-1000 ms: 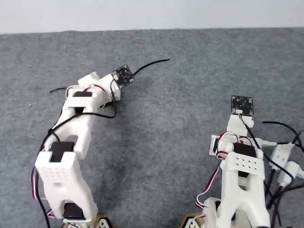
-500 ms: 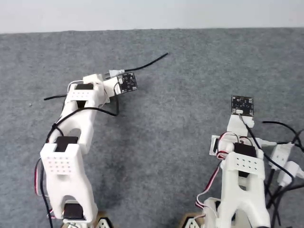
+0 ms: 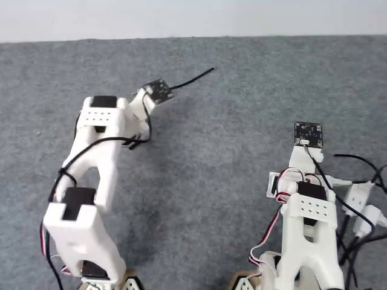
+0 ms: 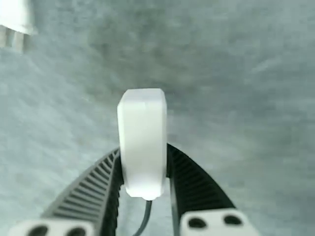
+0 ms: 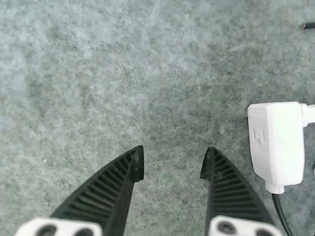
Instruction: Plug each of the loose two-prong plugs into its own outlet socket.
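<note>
Our left arm (image 3: 100, 151) had reared up and turned its wrist, so the left tool (image 4: 142, 150), clamped on the sides of a white socket block, seemed to hold it above the worktop (image 4: 236, 73). We judged a plug came next. The right tool (image 5: 174, 157) gaped empty just beside a white corded block (image 5: 275, 145), a socket with a plug in it.

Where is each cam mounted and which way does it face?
High view: fixed above, facing down on the grey mat; left arm and right arm both show.
Left wrist view: on the left wrist, facing along the left gripper, shut on a white socket block.
Right wrist view: on the right wrist, facing down past the open right gripper; a corded socket block with a plug in it lies beside it.
Shared: all three see the mat.
</note>
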You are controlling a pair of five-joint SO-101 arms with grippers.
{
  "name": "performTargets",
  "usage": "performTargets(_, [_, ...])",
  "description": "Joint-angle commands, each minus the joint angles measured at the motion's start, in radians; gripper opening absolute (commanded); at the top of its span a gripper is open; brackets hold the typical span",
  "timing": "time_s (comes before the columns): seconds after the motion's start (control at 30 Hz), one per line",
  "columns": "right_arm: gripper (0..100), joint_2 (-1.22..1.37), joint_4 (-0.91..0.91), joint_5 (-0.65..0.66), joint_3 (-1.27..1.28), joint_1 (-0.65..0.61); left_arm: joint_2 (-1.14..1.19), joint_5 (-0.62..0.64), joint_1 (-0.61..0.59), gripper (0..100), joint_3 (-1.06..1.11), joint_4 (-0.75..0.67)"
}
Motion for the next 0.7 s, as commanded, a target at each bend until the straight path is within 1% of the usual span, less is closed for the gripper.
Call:
performTargets(0.0, [18.3,-0.027,-0.007,0.011,-0.005,-0.012,-0.114,0.381,0.092,1,-0.007,0.157])
performTargets(0.1, [18.3,-0.027,-0.007,0.011,-0.005,-0.012,-0.092,0.706,0.112,1,0.018,0.178])
performTargets(0.17, [18.3,-0.027,-0.007,0.011,-0.005,-0.012,-0.066,0.876,0.120,1,0.048,0.175])
performTargets(0.2, [18.3,-0.027,-0.007,0.011,-0.005,-0.012,-0.051,0.937,0.120,1,0.062,0.172])
performTargets(0.27, [18.3,-0.027,-0.007,0.011,-0.005,-0.012,-0.014,1.003,0.120,1,0.084,0.153])
performTargets(0.33, [18.3,-0.027,-0.007,0.011,-0.005,-0.012,0.021,1.036,0.117,1,0.091,0.147])
performTargets(0.4, [18.3,-0.027,-0.007,0.011,-0.005,-0.012,0.054,1.028,0.114,1,0.084,0.146])
performTargets(0.53, [18.3,-0.027,-0.005,0.011,-0.005,-0.012,0.097,0.916,0.110,1,0.087,0.098])
performTargets(0.6, [18.3,-0.027,-0.005,0.011,-0.005,-0.012,0.095,0.861,0.110,1,0.085,0.109])
performTargets(0.67, [18.3,-0.027,-0.005,0.011,-0.005,-0.012,0.061,0.839,0.110,1,0.093,0.112])
